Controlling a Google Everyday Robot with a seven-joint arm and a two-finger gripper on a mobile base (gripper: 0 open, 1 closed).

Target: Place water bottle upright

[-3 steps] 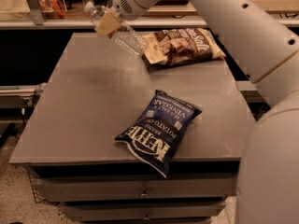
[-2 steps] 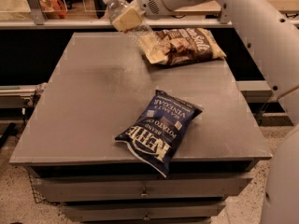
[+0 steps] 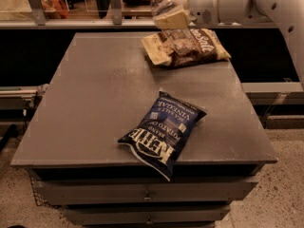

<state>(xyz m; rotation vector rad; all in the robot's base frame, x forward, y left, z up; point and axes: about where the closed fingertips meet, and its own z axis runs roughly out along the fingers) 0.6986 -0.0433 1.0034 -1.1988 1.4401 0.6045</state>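
In the camera view, the gripper (image 3: 170,14) hangs over the far edge of the grey table (image 3: 95,94), its jaws pinched on the upper body of the water bottle (image 3: 160,2). The bottle is held in the air, tilted with its white cap up and to the left. It is just above the brown chip bag (image 3: 190,46), while the blue chip bag (image 3: 164,132) lies near the front edge.

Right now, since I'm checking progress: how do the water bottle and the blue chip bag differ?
The water bottle is aloft, tilted, in the gripper above the far edge of the table; the blue chip bag lies flat near the front edge. The bottle is clear, the bag dark blue. Neither stands upright.
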